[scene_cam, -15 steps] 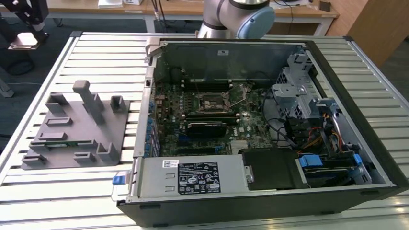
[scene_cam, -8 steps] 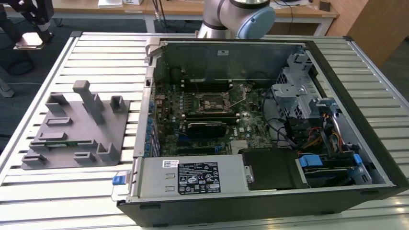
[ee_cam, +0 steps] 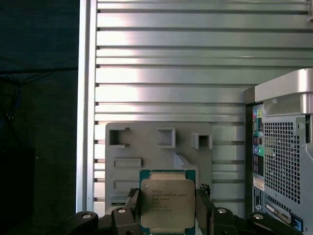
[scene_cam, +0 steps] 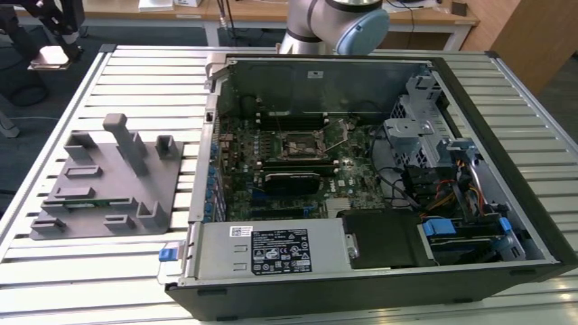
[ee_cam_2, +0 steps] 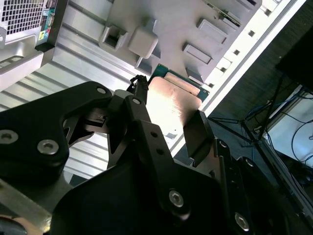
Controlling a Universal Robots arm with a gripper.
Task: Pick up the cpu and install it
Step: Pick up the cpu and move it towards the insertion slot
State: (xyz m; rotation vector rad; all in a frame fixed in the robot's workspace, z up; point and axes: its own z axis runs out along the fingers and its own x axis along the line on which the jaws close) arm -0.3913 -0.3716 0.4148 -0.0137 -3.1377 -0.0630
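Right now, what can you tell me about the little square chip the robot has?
The cpu is a small, flat square: a dull silvery metal top with faint print, edged by a green rim. It shines pale in the second wrist view. The gripper is shut on it, one dark finger pressing each opposite side, so it hangs in the air, clear of the grey tray and slatted table.
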